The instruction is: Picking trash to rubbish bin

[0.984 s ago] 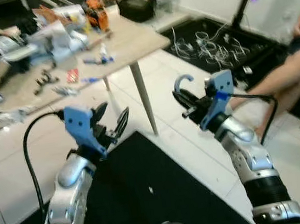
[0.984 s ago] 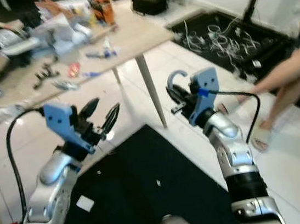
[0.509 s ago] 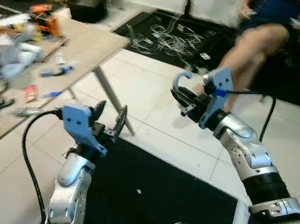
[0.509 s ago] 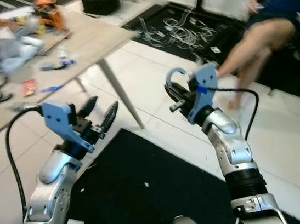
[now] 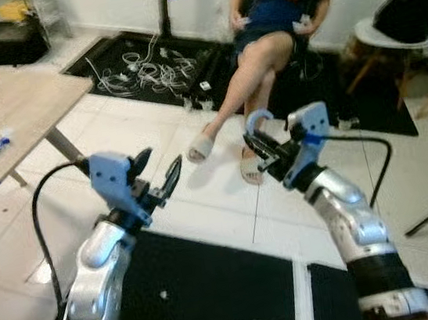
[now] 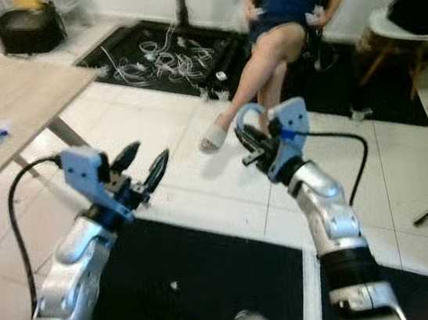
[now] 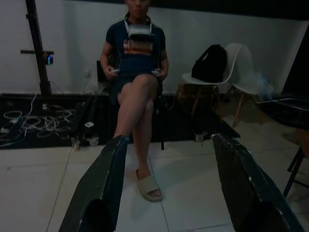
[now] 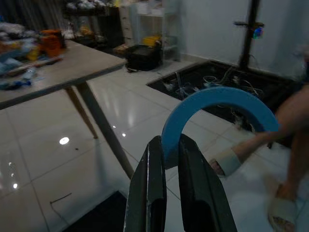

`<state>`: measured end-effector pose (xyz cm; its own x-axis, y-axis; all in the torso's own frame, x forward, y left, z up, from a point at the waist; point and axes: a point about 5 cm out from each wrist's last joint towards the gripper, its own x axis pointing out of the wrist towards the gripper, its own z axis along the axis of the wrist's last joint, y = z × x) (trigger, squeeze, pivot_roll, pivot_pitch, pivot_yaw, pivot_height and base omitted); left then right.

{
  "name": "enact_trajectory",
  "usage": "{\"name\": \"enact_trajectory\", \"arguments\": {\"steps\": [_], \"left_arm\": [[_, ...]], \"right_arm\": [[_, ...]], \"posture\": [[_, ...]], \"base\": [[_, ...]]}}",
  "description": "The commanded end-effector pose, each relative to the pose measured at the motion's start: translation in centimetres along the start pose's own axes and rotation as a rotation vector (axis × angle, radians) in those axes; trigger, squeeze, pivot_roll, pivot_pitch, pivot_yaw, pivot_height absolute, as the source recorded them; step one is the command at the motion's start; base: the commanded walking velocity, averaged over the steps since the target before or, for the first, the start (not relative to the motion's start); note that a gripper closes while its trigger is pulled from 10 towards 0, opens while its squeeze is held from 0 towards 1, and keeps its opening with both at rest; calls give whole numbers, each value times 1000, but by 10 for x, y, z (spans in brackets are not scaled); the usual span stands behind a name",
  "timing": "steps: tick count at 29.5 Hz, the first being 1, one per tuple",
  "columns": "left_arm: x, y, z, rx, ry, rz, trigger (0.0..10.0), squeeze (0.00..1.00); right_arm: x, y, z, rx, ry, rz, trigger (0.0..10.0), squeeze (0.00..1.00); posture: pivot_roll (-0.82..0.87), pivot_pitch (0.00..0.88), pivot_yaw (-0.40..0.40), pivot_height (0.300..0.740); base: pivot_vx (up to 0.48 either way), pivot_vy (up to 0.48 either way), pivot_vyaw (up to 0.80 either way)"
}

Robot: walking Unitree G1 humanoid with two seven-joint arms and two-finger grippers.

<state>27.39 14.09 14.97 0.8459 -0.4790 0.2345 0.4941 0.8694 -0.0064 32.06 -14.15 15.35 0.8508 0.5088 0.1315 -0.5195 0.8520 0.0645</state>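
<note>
Table [image 5: 13,100] comes first, far on the robot's left, with small things lying on its top. Next is the left claw [image 5: 159,182], held up in the air over the edge of a black mat [image 5: 215,286]. Its two fingers [image 7: 108,186] are wide apart and hold nothing.

Then comes the trash: a stiff blue hook [image 5: 257,119], about half a ring, like a letter C. The right claw [image 5: 264,152] is squeezed tight on one end of it. The hook stands up out of the tips and curls over the top of them, as the right wrist view shows [image 8: 219,113]. So the trash is already in the right claw, and the left claw is just beside it with nothing to do.

Past the claws a person [image 5: 273,10] sits on a chair with legs crossed, and a white chair [image 5: 398,33] with a black bag stands further right.

I can see no bin. I think the robot must find the bin first, then bring the right claw over it and let go.
</note>
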Motion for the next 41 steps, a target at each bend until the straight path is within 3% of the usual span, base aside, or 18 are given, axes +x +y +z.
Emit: {"name": "enact_trajectory", "arguments": {"steps": [1, 41], "left_arm": [[1, -3, -3, -5, 10, -14, 10000, 0], [0, -3, -5, -11, 9, -16, 10000, 0]], "right_arm": [[-1, -2, 1, -5, 4, -3, 10000, 0], [-1, -2, -1, -7, 12, 3, 10000, 0]], "posture": [[-63, 0, -17, 740], [-65, 0, -18, 740]], "base": [[0, 0, -788], [0, 0, -788]]}}
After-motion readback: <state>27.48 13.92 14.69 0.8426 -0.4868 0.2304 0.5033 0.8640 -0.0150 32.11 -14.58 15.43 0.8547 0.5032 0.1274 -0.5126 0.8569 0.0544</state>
